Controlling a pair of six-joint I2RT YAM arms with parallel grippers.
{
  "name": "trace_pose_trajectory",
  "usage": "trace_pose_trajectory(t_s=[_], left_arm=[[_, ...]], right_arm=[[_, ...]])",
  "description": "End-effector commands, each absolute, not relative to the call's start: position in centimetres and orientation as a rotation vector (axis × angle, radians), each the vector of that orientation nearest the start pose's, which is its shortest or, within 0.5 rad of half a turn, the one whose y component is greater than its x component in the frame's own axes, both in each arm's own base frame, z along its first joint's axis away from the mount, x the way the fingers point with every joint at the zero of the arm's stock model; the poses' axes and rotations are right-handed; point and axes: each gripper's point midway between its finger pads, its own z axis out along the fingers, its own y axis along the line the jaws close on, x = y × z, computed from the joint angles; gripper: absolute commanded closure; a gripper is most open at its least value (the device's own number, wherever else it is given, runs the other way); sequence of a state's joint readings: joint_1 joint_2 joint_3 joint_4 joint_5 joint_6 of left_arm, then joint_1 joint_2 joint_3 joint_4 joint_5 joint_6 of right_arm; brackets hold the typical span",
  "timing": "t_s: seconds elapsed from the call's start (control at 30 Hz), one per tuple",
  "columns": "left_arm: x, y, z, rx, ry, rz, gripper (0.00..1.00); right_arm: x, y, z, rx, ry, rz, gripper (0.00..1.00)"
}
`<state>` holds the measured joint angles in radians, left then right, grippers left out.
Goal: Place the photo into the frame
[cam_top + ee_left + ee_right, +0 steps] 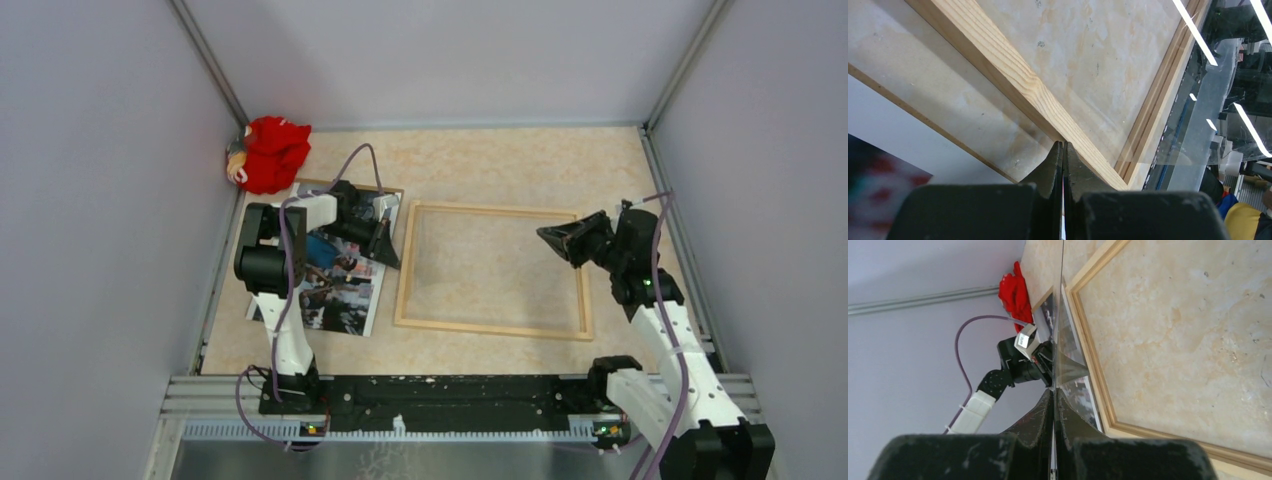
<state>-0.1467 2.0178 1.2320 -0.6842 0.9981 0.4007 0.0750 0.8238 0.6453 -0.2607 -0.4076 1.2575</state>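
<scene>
Both sets of jaws are clenched: the left gripper (386, 238) and the right gripper (553, 238) each pinch an edge of a clear pane (1068, 365) above the frame (490, 328). The photo (345, 295) lies face up on the counter (500, 160), just left of the frame, under the left arm.

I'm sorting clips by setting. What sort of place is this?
Probably a robot test cell, not a home: plain panel walls enclose a marble-patterned table, with the left arm and right arm bolted to a metal rail at its near edge.
</scene>
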Motion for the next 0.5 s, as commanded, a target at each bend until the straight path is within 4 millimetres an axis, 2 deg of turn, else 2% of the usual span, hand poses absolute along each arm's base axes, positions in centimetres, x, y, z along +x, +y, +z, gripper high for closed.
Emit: trace_pose_trajectory(t_s=[0.0,0.13,0.47], left_arm=[[30.5,-19.0,4.2,0.812,2.409,-1.419,1.0],[30.4,-19.0,4.0,0.818,2.413,-1.415,1.0],[30.3,-19.0,3.6,0.818,2.417,-1.423,1.0]], right_arm=[[26.5,13.1,20.0,0.906,2.047,1.214,1.0],[26.1,13.1,18.2,0.961,2.061,1.223,1.0],[26.6,12.8,16.6,0.992,2.087,1.191,1.0]])
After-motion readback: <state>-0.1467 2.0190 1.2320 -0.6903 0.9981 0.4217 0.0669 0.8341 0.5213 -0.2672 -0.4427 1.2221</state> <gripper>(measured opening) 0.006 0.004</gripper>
